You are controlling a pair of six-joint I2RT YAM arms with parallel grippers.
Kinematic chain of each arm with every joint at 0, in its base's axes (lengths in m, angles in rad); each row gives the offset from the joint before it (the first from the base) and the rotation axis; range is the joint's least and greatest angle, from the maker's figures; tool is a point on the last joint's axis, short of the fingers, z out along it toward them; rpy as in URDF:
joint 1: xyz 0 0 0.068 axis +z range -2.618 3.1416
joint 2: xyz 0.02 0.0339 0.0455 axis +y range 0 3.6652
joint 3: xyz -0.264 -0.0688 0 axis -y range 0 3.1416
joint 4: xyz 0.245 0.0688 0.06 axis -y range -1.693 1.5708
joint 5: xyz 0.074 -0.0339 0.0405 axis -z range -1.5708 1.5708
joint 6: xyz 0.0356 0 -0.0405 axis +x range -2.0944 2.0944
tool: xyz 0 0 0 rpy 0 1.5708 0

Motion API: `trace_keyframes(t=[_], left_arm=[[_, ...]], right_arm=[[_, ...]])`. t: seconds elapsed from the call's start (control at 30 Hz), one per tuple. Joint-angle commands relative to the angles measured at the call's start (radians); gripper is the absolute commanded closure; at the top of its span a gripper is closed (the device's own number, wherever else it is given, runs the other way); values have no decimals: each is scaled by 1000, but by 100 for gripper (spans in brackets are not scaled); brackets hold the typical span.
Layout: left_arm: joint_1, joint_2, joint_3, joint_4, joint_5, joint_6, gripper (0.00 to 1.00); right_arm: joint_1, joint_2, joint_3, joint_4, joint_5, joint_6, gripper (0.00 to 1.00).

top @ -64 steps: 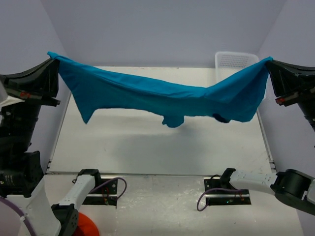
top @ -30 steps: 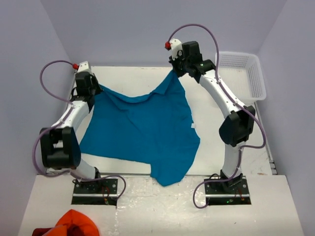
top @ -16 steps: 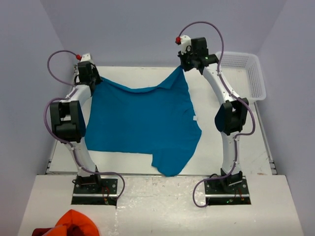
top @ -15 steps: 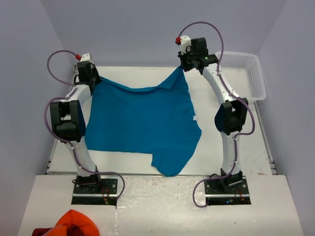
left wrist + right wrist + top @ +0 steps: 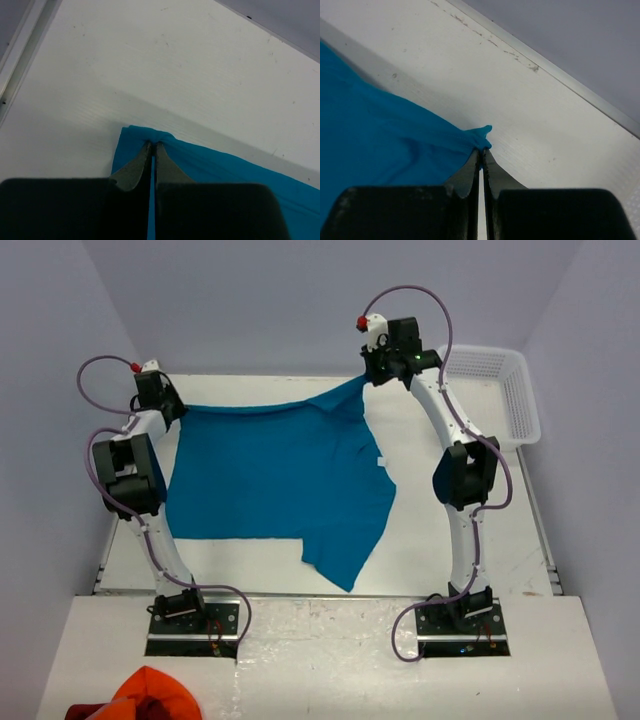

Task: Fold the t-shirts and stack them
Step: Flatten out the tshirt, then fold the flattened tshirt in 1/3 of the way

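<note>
- The teal t-shirt (image 5: 270, 475) lies spread on the white surface (image 5: 470, 530). Its far edge is strung between the two arms, and its body trails from both toward 6 o'clock.
- The left end effector (image 5: 172, 408) has its tips pressed together on the far-left corner. In the left wrist view (image 5: 152, 145) the cloth bunches right at the tips.
- The right end effector (image 5: 372, 378) is likewise clamped on the far-right corner (image 5: 481, 149), with a small nub of fabric poking past the tips.
- The held edge runs roughly 9 to 3 o'clock and sits a little farther back at the right. Neither arm is nearer, since each holds its own end.
- A loose lobe hangs toward 6 o'clock near the surface's front edge, closer to the right arm's base. It probably needs smoothing before any fold.
- A white basket (image 5: 490, 370) sits at 3 o'clock from the right end effector, apart from the cloth.
- An orange cloth (image 5: 150, 695) lies at 7 o'clock, well apart.
- Nothing stands between the arms and the shirt.
</note>
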Motion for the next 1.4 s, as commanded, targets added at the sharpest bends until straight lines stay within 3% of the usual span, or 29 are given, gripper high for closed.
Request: trace_keyframes(t=[0.0,0.43,0.6,0.73,0.87,1.07,1.37], left_arm=[[-8,4,66,-16,52,-22,100],[-30,25,110,-37,37,-14,100],[-33,11,107,-112,-37,-33,100],[-38,-28,54,-195,-86,-72,100],[-48,-105,-38,-223,-120,-103,100],[-50,-174,-112,-314,-144,-132,100],[-59,-262,-202,-376,-213,-128,100]], right_arm=[[-4,4,42,-9,-44,16,100],[4,38,65,-26,-32,17,100],[19,-2,16,-48,27,45,100],[23,-150,-151,-19,79,126,100],[49,-316,-444,55,76,180,100],[92,-464,-665,81,134,195,100],[145,-544,-791,83,177,224,100]])
